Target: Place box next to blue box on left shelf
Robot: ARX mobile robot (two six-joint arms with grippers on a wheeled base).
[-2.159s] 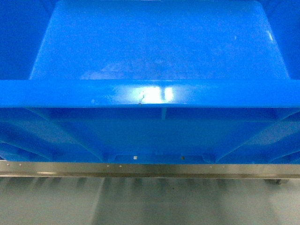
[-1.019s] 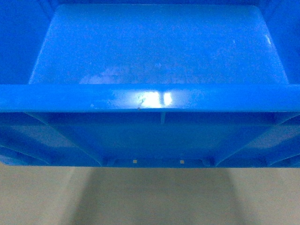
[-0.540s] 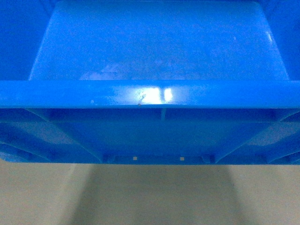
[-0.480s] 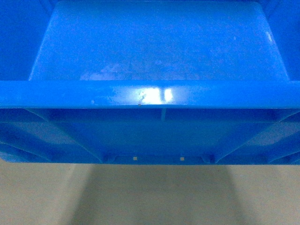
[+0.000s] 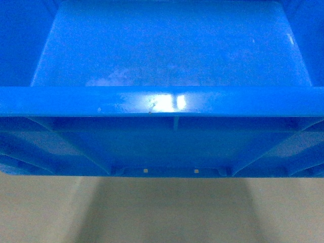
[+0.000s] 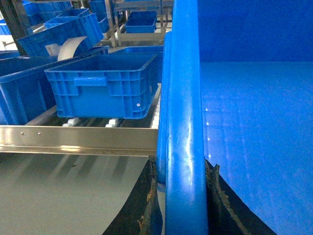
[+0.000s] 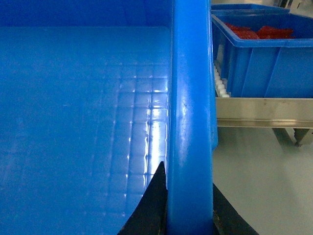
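The box [image 5: 167, 50] fills the head view, with its near rim [image 5: 162, 101] across the middle and floor below it. My left gripper [image 6: 182, 164] is shut on the box's left rim [image 6: 183, 98]. My right gripper [image 7: 188, 176] is shut on its right rim [image 7: 191, 88]. In the left wrist view the other blue box [image 6: 102, 85] stands on the left shelf's white rollers [image 6: 73, 121], behind the shelf's metal front rail [image 6: 78, 139] and just left of my box. My box is held clear of the shelf.
More blue crates [image 6: 63, 29] stand behind and to the left of the shelf. To the right, a blue crate holding red items [image 7: 264, 49] sits on rollers [image 7: 220, 83] behind a metal rail [image 7: 264, 112]. Grey floor [image 5: 162, 212] lies beneath me.
The metal rail seen under the box's near wall 2.2 s ago has left the head view; only floor shows there now. Over the last half second nothing has shifted.
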